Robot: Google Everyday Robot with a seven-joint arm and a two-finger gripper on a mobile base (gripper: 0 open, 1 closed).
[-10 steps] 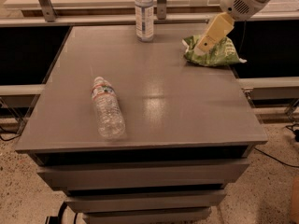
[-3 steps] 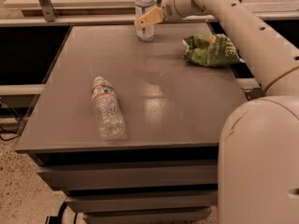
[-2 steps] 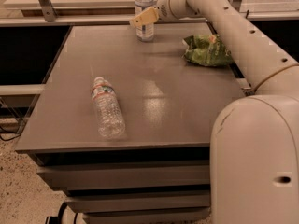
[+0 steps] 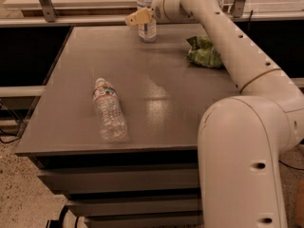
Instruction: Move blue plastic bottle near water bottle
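The blue plastic bottle [image 4: 147, 14] stands upright at the far edge of the grey table [image 4: 161, 89], with a white cap and a wide blue-and-white label. My gripper [image 4: 135, 18] is around the bottle, level with its upper body, its tan fingers pointing left. The arm reaches in from the right and crosses in front of the bottle's shoulder. The water bottle [image 4: 108, 110] lies on its side near the table's front left, cap toward the back, a narrow red-striped band near its neck.
A crumpled green bag [image 4: 203, 52] lies at the table's back right, partly behind my arm. My large white arm segments [image 4: 242, 141] fill the right foreground. A metal rail and shelf [image 4: 71, 13] run behind the table. Drawers sit below the tabletop.
My gripper swung from over the green bag on the right to the upright bottle, its fingers now reaching around it. Both bottles stay where they were.
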